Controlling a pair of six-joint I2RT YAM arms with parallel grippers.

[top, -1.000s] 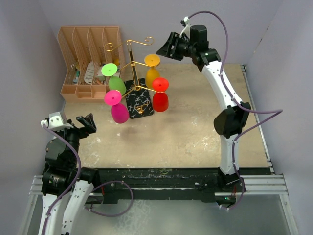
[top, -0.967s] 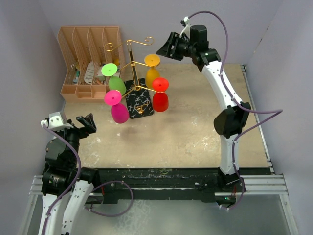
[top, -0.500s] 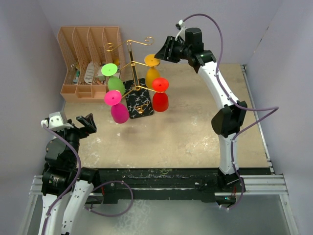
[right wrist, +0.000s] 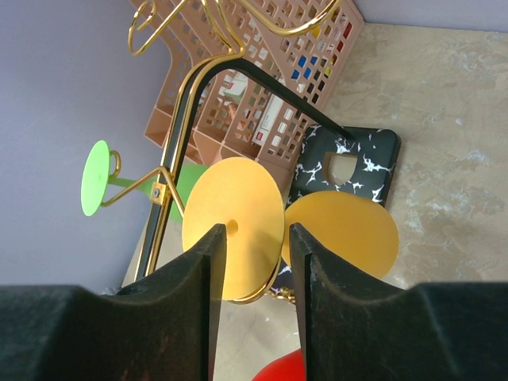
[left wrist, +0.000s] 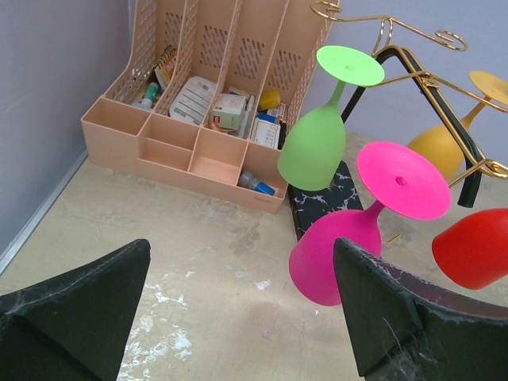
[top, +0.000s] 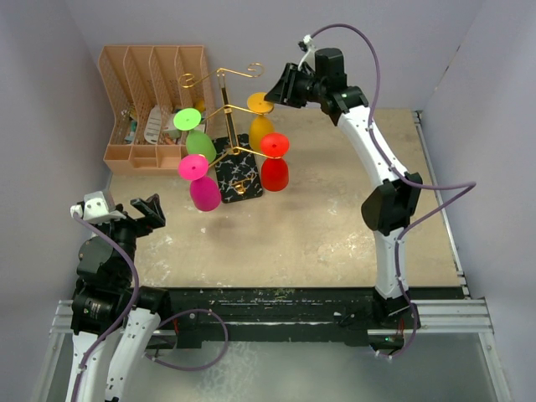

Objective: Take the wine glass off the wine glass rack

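Nearest, the left gripper (left wrist: pixel 240 248) hovers over the mottled beige surface (top: pixel 318 226), jaws wide apart and empty. Beyond it, the tall gold wire wine glass rack (top: pixel 224 109) carries all four upside-down plastic glasses, so nothing is off yet. Farthest, the right gripper (right wrist: pixel 255 230), jaws narrowly apart, faces the round foot of the yellow wine glass (right wrist: pixel 238 208); clamping and unhooking remain.

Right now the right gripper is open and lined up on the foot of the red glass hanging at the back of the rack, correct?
Not the red one. The right gripper is open and lined up on the foot of the yellow glass hanging at the back of the rack; the right wrist view shows that yellow disc framed in the gap between its fingers. The red glass hangs nearer the arms.
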